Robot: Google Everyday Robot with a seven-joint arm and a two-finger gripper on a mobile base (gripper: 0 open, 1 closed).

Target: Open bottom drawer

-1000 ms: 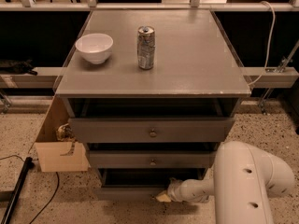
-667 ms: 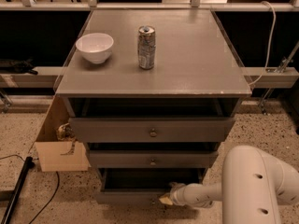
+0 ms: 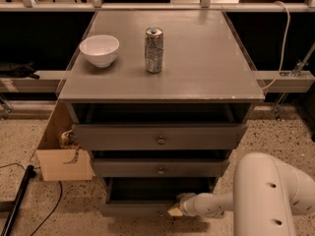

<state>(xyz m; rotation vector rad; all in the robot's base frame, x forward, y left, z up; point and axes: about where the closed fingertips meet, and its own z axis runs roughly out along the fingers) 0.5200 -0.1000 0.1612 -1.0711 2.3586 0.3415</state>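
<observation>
The bottom drawer [image 3: 133,208] is the lowest of three grey drawers in the cabinet. It stands pulled out toward me, with a dark inside showing behind its thin front. My gripper [image 3: 178,207] sits at the top edge of that front, right of centre, on the end of the white arm [image 3: 266,195] that reaches in from the lower right. The drawer's knob shows just left of the gripper.
On the cabinet top [image 3: 197,68] stand a white bowl [image 3: 99,49] and a silver can [image 3: 154,49]. The two upper drawers [image 3: 160,137] stick out slightly. A cardboard box [image 3: 61,154] leans at the cabinet's left. A black cable [image 3: 17,200] lies on the speckled floor.
The bottom drawer has slid further out toward me, and the gripper and arm have drawn back with it.
</observation>
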